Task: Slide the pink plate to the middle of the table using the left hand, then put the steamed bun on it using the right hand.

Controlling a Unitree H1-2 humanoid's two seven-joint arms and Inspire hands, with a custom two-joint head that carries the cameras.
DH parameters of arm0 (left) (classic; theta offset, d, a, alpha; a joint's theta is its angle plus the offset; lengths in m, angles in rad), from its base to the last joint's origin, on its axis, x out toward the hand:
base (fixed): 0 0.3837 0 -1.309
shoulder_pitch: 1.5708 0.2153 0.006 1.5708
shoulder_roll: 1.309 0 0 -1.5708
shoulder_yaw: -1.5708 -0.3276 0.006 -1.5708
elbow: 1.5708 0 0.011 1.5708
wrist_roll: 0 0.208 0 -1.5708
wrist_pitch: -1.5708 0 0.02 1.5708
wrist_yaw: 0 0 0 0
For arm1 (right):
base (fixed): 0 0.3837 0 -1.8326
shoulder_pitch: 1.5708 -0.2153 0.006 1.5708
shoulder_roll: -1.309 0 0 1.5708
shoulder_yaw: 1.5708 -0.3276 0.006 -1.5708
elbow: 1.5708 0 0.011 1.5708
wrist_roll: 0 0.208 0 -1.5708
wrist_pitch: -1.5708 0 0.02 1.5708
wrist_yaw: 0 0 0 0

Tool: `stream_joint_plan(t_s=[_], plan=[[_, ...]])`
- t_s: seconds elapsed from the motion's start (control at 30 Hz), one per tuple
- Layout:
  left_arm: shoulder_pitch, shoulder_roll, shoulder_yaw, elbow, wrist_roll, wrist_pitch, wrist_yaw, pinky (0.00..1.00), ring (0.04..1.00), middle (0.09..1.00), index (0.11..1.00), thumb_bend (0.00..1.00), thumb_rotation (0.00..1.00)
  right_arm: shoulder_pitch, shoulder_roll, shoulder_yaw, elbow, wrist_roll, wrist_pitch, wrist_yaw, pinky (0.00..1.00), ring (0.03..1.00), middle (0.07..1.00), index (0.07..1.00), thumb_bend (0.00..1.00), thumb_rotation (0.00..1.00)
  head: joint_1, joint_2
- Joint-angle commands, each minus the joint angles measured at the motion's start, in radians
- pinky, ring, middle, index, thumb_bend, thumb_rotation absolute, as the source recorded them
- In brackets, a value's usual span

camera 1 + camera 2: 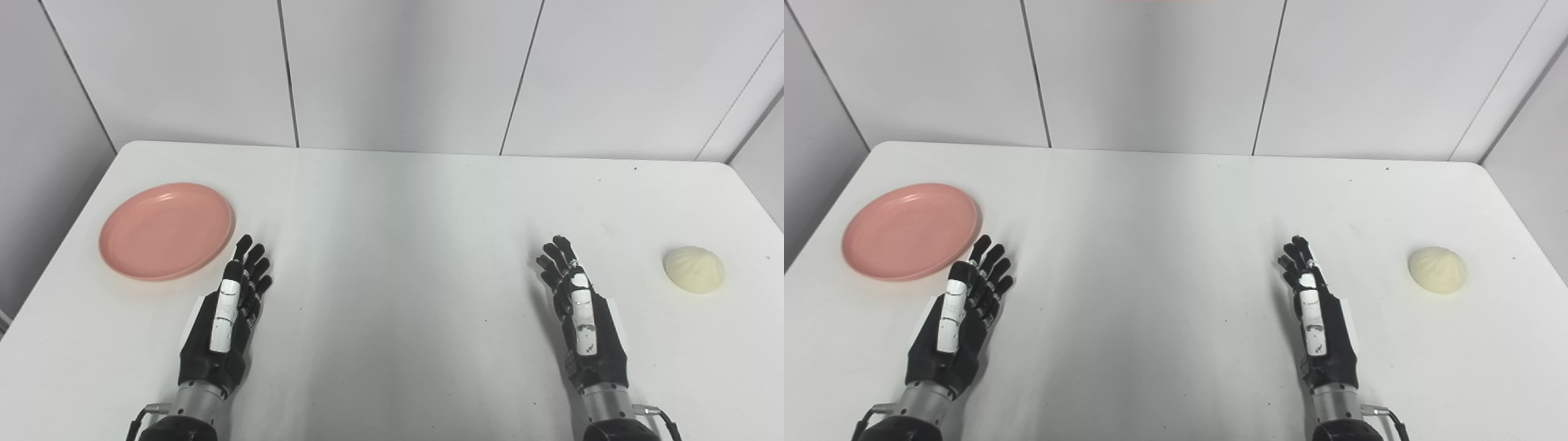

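Observation:
A pink plate (166, 230) lies empty near the table's left edge. A pale, pleated steamed bun (693, 269) rests on the table at the far right. My left hand (228, 312) is open just below and right of the plate, its fingertips close to the rim but apart from it. On the other side my right hand (579, 306) is open too, holding nothing, a good way left of the bun. Both hands stand edge-on with fingers stretched forward.
The white table (404, 245) has rounded far corners and ends at grey wall panels (404, 67) behind it. Walls close in on the left and right sides.

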Motion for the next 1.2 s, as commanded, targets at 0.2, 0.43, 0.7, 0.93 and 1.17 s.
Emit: stream_joint_plan(t_s=[0.2,0.43,0.7,0.93,1.17], plan=[[-0.023,-0.007,-0.007,-0.010,0.002,-0.034,-0.001,1.00,1.000,1.000,1.000,0.85,0.89,-0.028,-0.005,-0.010,-0.015,0.020,-0.026,0.008,0.98,0.930,0.934,0.933,0.84,0.99,0.070,-0.020],[-0.029,-0.049,-0.039,0.031,0.051,-0.056,0.023,1.00,1.000,1.000,1.000,0.84,0.90,-0.039,-0.051,-0.037,0.079,0.079,-0.090,0.058,1.00,0.964,0.961,0.967,0.81,1.00,0.176,-0.075],[-0.039,-0.082,-0.055,0.094,0.073,-0.105,0.040,1.00,1.000,1.000,1.000,0.84,0.88,-0.047,-0.064,-0.044,0.132,0.090,-0.118,0.076,1.00,0.955,0.960,0.972,0.84,1.00,0.200,-0.137],[-0.040,-0.080,-0.057,0.125,0.073,-0.129,0.042,1.00,1.000,1.000,1.000,0.85,0.88,-0.045,-0.057,-0.040,0.134,0.081,-0.124,0.073,1.00,0.955,0.962,0.975,0.82,1.00,0.197,-0.178],[-0.042,-0.074,-0.057,0.152,0.073,-0.146,0.043,1.00,1.000,1.000,1.000,0.81,0.89,-0.044,-0.051,-0.036,0.136,0.069,-0.118,0.069,1.00,0.951,0.961,0.974,0.84,1.00,0.192,-0.203]])
